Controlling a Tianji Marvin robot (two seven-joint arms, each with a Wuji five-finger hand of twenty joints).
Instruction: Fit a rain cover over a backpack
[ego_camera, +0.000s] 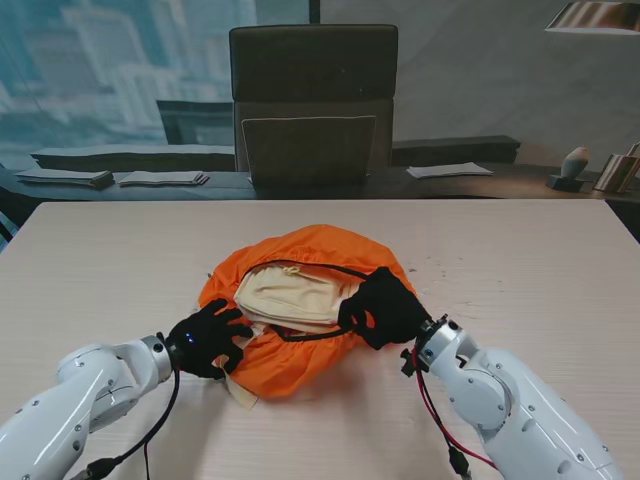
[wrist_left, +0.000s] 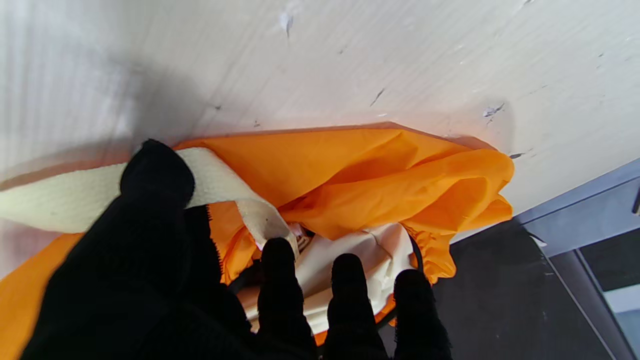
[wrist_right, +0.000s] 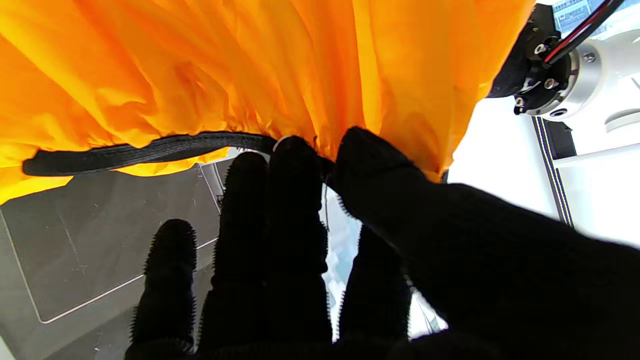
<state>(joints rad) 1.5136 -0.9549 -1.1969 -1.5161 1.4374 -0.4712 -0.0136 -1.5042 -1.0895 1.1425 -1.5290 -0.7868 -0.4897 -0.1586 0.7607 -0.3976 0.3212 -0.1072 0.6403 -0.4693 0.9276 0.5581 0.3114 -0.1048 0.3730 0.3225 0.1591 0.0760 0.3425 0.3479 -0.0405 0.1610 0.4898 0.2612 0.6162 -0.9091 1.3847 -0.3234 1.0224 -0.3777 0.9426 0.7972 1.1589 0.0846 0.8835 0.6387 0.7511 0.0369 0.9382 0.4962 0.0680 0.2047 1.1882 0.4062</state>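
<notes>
Pinching the rain cover (wrist_right: 210, 75) hem, right hand (wrist_right: 310, 240); left hand (ego_camera: 208, 340) grip unclear.

Backpack (ego_camera: 290, 293) lies in rain cover (ego_camera: 325, 250); chair (ego_camera: 313, 100) behind table (ego_camera: 100, 260).

Your work surface: a pale wood-grain table (ego_camera: 110, 260).

On the table you have the cream backpack (ego_camera: 292, 296), lying near the middle and wrapped in the orange rain cover (ego_camera: 325, 250), whose gathered fabric rests on the tabletop. From the left wrist you can see small dark scuff marks (wrist_left: 492, 110) on the table beside the cover.
</notes>
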